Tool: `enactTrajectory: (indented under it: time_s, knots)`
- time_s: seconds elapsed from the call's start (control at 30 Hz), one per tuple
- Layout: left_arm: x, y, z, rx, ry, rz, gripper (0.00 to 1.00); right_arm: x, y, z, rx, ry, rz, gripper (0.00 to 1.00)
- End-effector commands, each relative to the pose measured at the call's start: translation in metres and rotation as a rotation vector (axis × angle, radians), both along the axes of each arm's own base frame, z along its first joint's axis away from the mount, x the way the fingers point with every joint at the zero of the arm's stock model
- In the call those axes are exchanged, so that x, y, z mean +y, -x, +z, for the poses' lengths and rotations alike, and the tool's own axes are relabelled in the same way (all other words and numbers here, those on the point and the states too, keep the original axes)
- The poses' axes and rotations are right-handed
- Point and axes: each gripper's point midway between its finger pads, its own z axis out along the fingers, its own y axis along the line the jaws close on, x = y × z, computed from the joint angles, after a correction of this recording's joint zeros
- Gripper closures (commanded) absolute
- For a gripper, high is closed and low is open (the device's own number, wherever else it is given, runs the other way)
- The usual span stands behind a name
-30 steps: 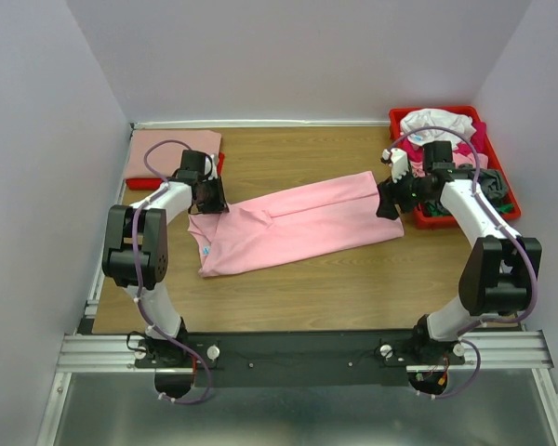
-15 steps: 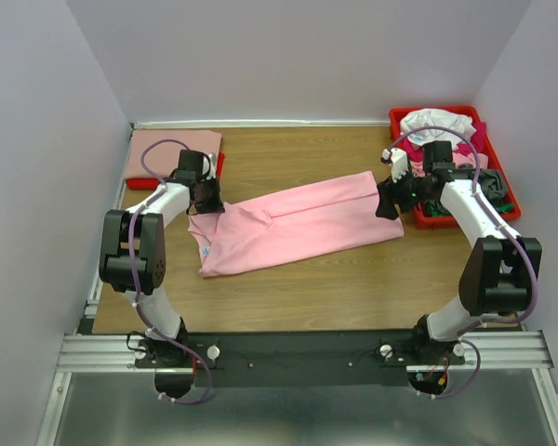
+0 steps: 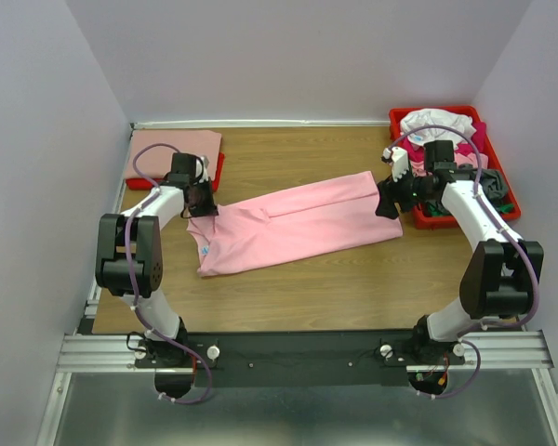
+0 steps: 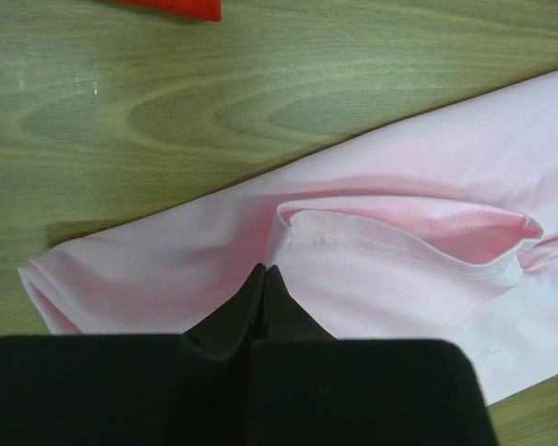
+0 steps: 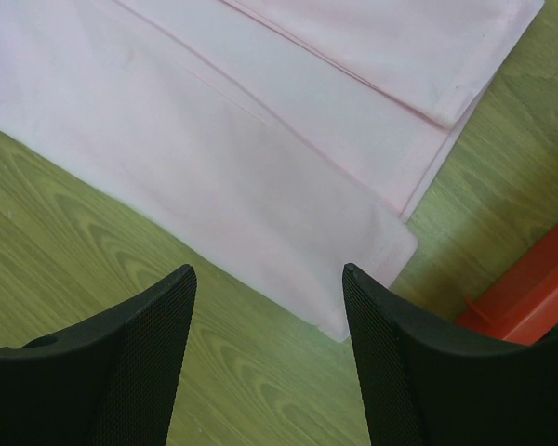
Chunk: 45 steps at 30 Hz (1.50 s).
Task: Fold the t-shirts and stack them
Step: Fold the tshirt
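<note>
Now the left end effector is clamped shut on a raised hem of the pink shirt, spread on the surface left of the red tray. The right end effector hangs wide open, empty, over the shirt's tray-side corner. Mid-fold, I'd say; next, right must pinch that corner. The left wrist view shows the pinch.

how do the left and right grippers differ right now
The left gripper is shut, pinching a hem of the pink shirt; the right gripper is open and holds nothing. The left is at the shirt's left end; the right is over its opposite corner, beside the red tray. Both are at the same shirt.
</note>
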Motion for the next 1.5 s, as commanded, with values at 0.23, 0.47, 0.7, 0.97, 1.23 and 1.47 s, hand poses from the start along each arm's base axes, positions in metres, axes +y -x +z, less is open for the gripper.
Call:
enactTrajectory:
  time_s: [0.23,0.47,0.7,0.97,1.23,1.47]
  knots:
    - [0.014,0.001,0.027,-0.06,-0.023,0.071,0.62,0.046,0.012,0.005,0.006,-0.069,0.158,0.29]
    - [0.021,0.001,0.12,-0.31,-0.033,0.101,0.41,0.153,0.025,0.011,0.104,-0.283,0.434,0.29]
    - [0.024,0.045,0.19,-0.624,-0.018,0.084,0.25,0.26,0.003,-0.009,0.224,-0.387,0.402,0.3]
    - [0.027,0.08,0.197,-0.767,-0.007,0.097,0.17,0.317,-0.065,-0.044,0.331,-0.446,0.111,0.3]
    - [0.022,0.076,0.191,-0.755,0.0,0.061,0.17,0.332,-0.066,-0.071,0.41,-0.46,0.116,0.4]
    - [0.02,0.073,0.185,-0.739,0.003,0.05,0.17,0.337,-0.045,-0.078,0.44,-0.445,0.152,0.43]
